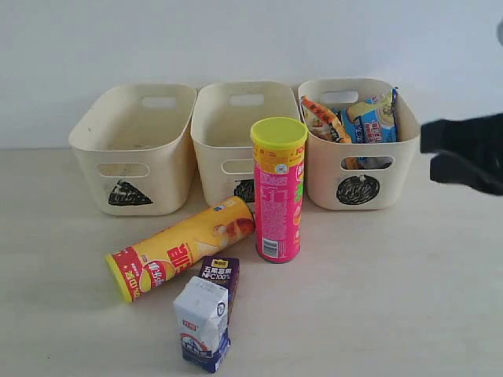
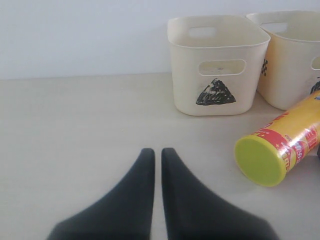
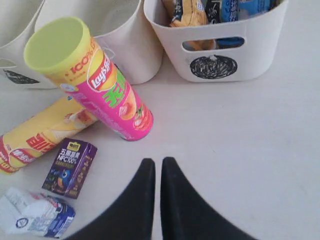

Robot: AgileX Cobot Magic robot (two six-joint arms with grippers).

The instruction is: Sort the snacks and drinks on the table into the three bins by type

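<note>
Three bins (image 1: 165, 179) line the table's (image 1: 409, 298) 12 o'clock edge. The circle-marked one holds the orange bag (image 1: 323, 116) and noodle pack (image 1: 377, 122). Pink tube (image 1: 277, 192) stands mid-table, yellow tube (image 1: 181, 247) lying at its 8 o'clock, juice box (image 1: 220, 276) and milk carton (image 1: 203, 320) at 7. Left tool (image 2: 157, 152) and right tool (image 3: 158, 162) are both clenched, empty.

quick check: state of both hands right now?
Left hand: closed, holding nothing.
Right hand: closed, holding nothing.
</note>
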